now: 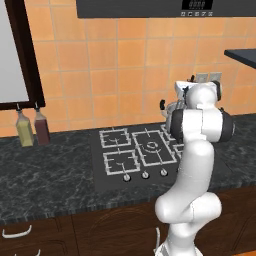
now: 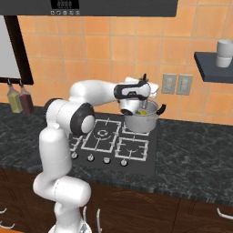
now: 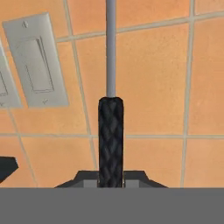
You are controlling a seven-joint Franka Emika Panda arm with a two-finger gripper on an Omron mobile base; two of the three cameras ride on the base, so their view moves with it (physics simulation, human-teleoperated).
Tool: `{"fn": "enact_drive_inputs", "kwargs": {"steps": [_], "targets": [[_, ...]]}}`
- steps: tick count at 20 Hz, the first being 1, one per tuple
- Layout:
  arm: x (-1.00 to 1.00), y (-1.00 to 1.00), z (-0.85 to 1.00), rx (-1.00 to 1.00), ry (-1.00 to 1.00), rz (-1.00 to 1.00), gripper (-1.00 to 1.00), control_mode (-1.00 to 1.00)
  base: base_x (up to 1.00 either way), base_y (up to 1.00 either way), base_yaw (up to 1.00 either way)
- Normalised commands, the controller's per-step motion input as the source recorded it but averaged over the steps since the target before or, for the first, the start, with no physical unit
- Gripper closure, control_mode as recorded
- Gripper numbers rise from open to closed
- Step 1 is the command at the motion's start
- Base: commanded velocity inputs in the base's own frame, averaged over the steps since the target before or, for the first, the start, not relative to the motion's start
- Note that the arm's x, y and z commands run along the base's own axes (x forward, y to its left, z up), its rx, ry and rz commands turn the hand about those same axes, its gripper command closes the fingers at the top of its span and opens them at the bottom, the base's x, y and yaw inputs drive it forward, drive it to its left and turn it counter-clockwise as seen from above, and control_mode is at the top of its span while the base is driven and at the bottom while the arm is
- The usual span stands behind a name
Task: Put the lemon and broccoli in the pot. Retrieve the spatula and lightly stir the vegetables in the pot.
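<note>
- Gripper (image 3: pixel 110 177) fingers clamp the spatula's (image 3: pixel 110 131) black textured handle; a slim grey shaft extends beyond.
- Shiny steel pot (image 2: pixel 142 120) sits at the hob's back right corner, something yellow inside.

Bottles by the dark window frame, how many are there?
2. A yellowish bottle and a reddish-brown bottle stand side by side on the counter, left of the stove.

Flat, even rendered light, bright enough, no obvious single source. The orange tile wall (image 1: pixel 120 65) reads uniformly lit, no glare. Soft sheen on the pot (image 2: pixel 141 119) standing before that wall; shadows under it are faint, maybe none. All three views are low-res and slightly soft; the pot's contents are too small to resolve. No edge distortion. The hand view is sharpest on the wall tiles.
</note>
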Motion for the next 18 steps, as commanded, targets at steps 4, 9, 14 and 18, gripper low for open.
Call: {"fn": "enact_drive_inputs", "kwargs": {"steps": [4,9,14,18], "targets": [[0.65,0.03,-0.65,0.00,-0.09,0.00,1.00,-1.00,0.00,0.00,0.00],[-0.21,0.25,-1.00,0.00,0.00,0.00,1.00,-1.00,0.00,0.00,0.00],[-0.40,0.35,-0.58,0.00,0.05,0.00,1.00,-1.00,0.00,0.00,0.00],[-0.09,0.15,0.18,0.00,0.26,-0.08,1.00,-1.00,0.00,0.00,0.00]]}}
